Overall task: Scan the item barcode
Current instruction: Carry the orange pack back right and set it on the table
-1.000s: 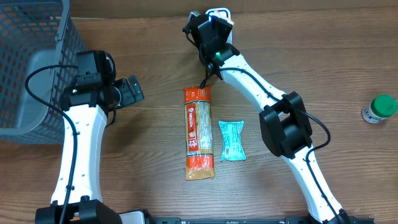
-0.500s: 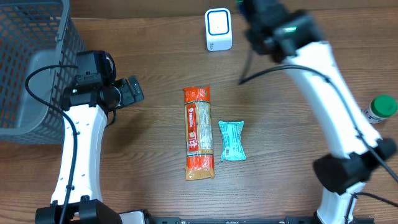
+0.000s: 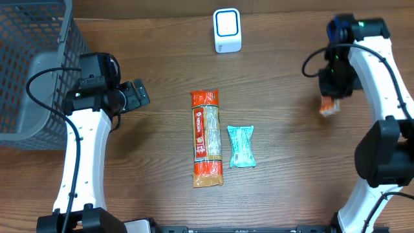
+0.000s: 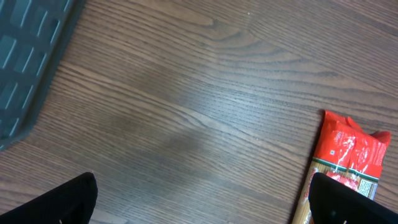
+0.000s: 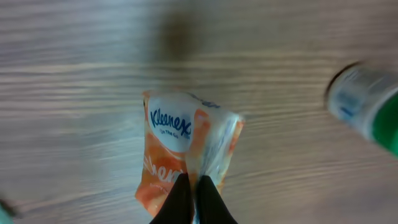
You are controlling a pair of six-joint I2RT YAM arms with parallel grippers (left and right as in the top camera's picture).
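My right gripper (image 5: 191, 199) pinches the edge of a soft orange-and-white plastic Kleenex tissue pack (image 5: 180, 146), held well right of the white box-shaped scanner (image 3: 227, 30). My left gripper (image 3: 137, 94), left of it, gapes wide.

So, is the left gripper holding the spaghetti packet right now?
No: the left gripper stands wide open above the table, and the spaghetti packet lies flat on it with nothing closed around it.

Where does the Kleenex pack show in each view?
Overhead: Kleenex pack far right, at the right tool.
Left wrist: not in it.
Right wrist: centre frame, pinched by that tool.
Shared landmark: the right tool, overhead and right wrist only.
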